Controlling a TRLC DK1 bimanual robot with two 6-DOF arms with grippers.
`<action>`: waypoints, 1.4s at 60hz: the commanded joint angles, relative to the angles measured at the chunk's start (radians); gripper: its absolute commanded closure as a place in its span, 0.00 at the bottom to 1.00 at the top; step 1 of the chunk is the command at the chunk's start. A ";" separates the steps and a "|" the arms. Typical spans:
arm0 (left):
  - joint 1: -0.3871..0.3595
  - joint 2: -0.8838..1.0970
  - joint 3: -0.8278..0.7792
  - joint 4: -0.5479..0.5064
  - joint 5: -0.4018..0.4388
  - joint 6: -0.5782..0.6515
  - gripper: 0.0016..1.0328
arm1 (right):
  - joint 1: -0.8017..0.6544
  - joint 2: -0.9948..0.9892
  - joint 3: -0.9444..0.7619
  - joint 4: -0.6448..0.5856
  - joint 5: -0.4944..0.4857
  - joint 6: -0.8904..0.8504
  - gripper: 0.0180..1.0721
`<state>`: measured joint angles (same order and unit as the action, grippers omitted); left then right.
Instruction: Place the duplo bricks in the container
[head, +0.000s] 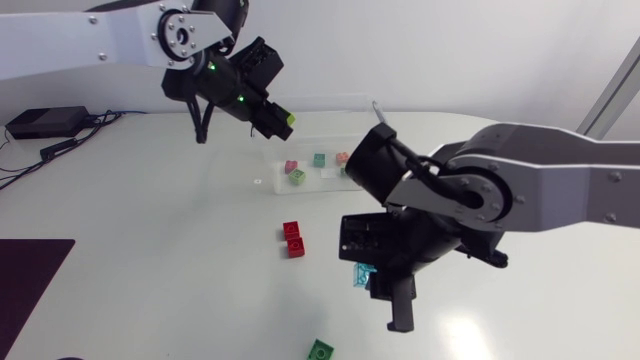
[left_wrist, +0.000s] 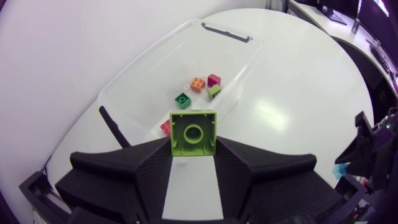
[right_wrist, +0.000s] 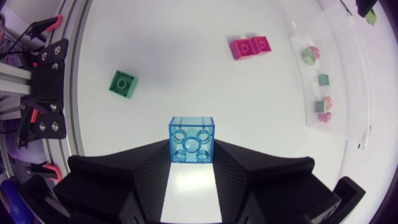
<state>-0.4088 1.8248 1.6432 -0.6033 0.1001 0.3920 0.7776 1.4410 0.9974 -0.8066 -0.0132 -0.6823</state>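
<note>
**Head view.** The left fingers (head: 266, 112), at 12 o'clock over the desk (head: 150, 230), are closed on a lime brick (head: 287, 121), of which only one end shows. The clear container (head: 325, 150) just beneath them is hard to trace. A few loose bricks (head: 298, 177) lie inside it. The right fingers (head: 385, 288), near 5 o'clock, hide most of a blue brick (head: 359, 277), and their spread cannot be judged here. Two red bricks lie near the centre. A green brick (head: 321, 350) at 6 o'clock is cut off.

**Left wrist view.** The lime brick sits between the fingertips, gripped on two opposite sides, with its hollow underside facing the camera. The container lies at 12 o'clock ahead of the fingers. The loose bricks in it show orange, green and magenta. A small red piece (left_wrist: 165, 127), apparently also inside, is partly hidden behind the lime brick.

**Right wrist view.** The blue brick is clamped between the fingertips with its studs facing the camera. Ahead of the fingers on the desk, the green brick lies at 11 o'clock and the two red bricks at 1 o'clock. The container, at 2 o'clock, is cut off and its walls are barely visible.
</note>
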 joint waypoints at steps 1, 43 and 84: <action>0.030 0.103 0.093 0.010 0.006 -0.033 0.74 | -0.023 -0.011 0.040 0.006 0.007 0.020 0.67; 0.077 0.257 0.325 -0.027 -0.028 -0.124 0.04 | -0.222 0.154 0.409 0.115 -0.028 0.129 0.67; -0.048 -0.414 -0.436 0.040 0.090 0.056 0.05 | -0.377 0.544 0.843 0.215 -0.037 0.293 0.66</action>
<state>-0.4320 1.4837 1.2964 -0.5785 0.1745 0.4122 0.4152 1.9247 1.7859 -0.6010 -0.0483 -0.4206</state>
